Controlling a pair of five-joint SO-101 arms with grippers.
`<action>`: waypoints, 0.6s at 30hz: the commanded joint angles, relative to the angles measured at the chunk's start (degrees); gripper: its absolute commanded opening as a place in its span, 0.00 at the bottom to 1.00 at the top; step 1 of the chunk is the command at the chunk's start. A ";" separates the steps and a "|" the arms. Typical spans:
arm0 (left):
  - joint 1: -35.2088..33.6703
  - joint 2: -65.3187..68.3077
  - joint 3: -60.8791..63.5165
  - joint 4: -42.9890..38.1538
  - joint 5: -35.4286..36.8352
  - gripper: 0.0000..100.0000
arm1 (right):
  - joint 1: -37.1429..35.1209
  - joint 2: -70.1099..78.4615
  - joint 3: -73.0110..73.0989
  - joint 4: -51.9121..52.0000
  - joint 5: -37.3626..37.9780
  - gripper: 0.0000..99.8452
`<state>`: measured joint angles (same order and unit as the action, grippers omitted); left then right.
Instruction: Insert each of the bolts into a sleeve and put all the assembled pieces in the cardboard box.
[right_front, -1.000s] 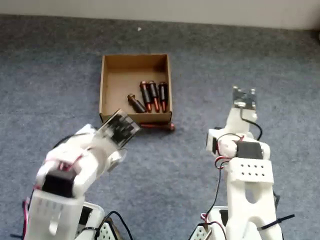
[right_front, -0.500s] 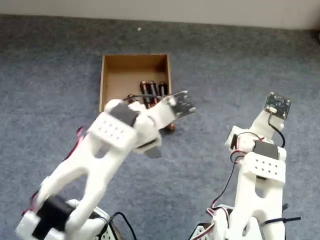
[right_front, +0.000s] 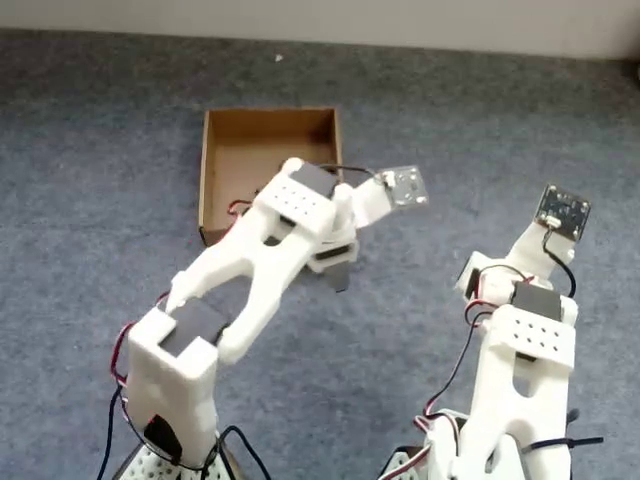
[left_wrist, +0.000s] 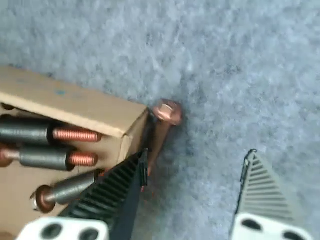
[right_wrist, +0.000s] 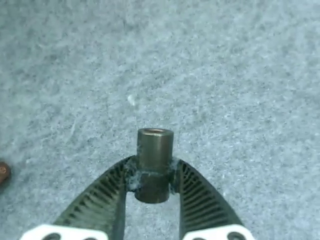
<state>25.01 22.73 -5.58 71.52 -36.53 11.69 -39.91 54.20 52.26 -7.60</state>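
Note:
A copper bolt (left_wrist: 160, 125) lies on the grey carpet against the outside of the cardboard box (left_wrist: 75, 107), at its corner. My left gripper (left_wrist: 196, 156) hangs open just above it, one finger (left_wrist: 120, 190) over the bolt's shank, the other over bare carpet. Four assembled pieces (left_wrist: 30, 132), dark sleeves with copper threads poking out, lie inside the box. In the high view the left arm (right_front: 290, 230) stretches over the front right corner of the box (right_front: 206, 170). My right gripper (right_wrist: 154, 167) is shut on a dark sleeve (right_wrist: 155, 145), held upright above the carpet.
The right arm (right_front: 520, 330) stands to the right of the box, over open carpet. A copper bolt head (right_wrist: 2, 172) peeks in at the edge of the right wrist view. A pale wall strip (right_front: 400, 20) runs along the back.
The left arm swung from the front left of the table out over the box's front right corner. The right arm shifted to the right, then held still.

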 joint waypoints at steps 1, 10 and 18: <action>-2.95 6.55 -10.51 -0.88 -0.88 0.31 | 0.84 -0.04 -1.10 -1.36 0.00 0.00; -5.76 20.53 -21.41 0.53 -4.31 0.25 | 0.66 -0.04 -1.10 -1.36 0.00 0.00; -6.20 18.86 -21.49 6.33 -6.95 0.20 | 0.66 -0.04 -0.92 -1.36 0.00 0.00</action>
<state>22.64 43.38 -25.36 75.82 -42.42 11.78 -39.91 54.20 52.26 -7.60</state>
